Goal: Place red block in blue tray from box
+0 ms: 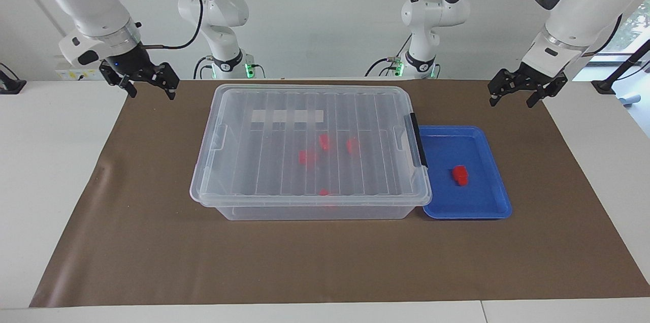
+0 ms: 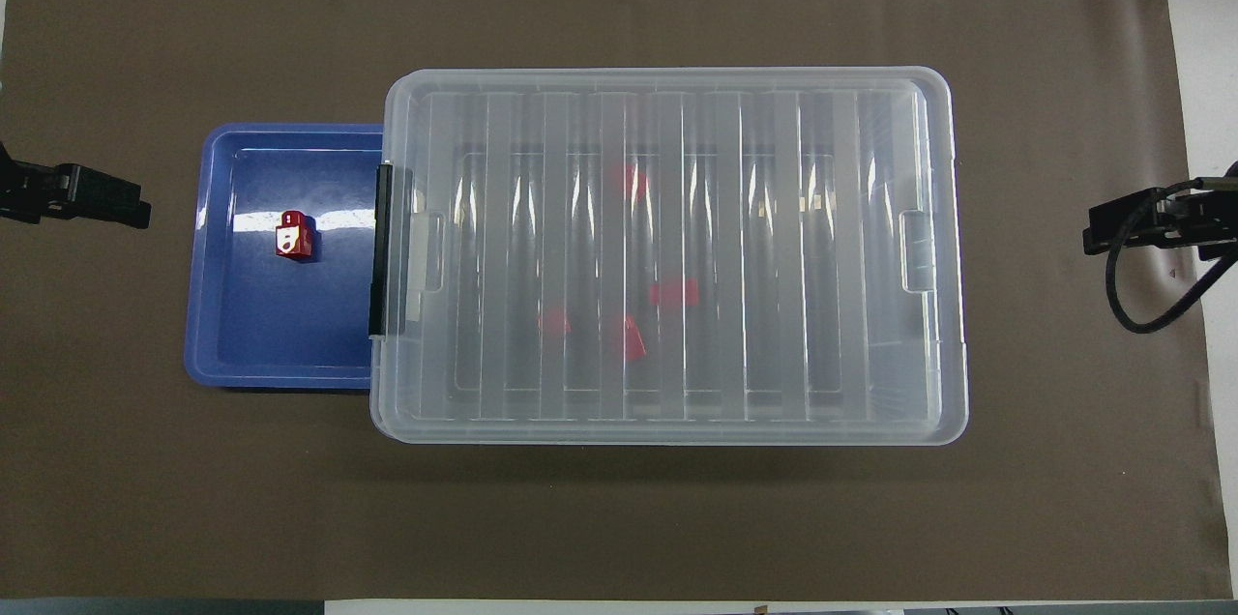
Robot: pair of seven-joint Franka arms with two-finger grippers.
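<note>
The clear box (image 1: 274,170) (image 2: 774,257) stands mid-table with its ribbed lid on. A black latch clip (image 1: 417,141) (image 2: 380,248) shows at the end beside the blue tray. Several red blocks (image 1: 307,156) (image 2: 674,292) show through the lid. The blue tray (image 1: 472,213) (image 2: 280,375) sits against that end of the box. It holds one red block (image 1: 459,174) (image 2: 293,236). My left gripper (image 1: 512,102) (image 2: 73,194) is open and empty over the mat beside the tray. My right gripper (image 1: 152,93) (image 2: 1132,226) is open and empty over the mat at the box's other end.
A brown mat (image 1: 325,262) (image 2: 619,518) covers most of the white table. My two arms' bases (image 1: 223,64) stand at the robots' edge of the table, and a cable (image 2: 1127,306) hangs from the right wrist.
</note>
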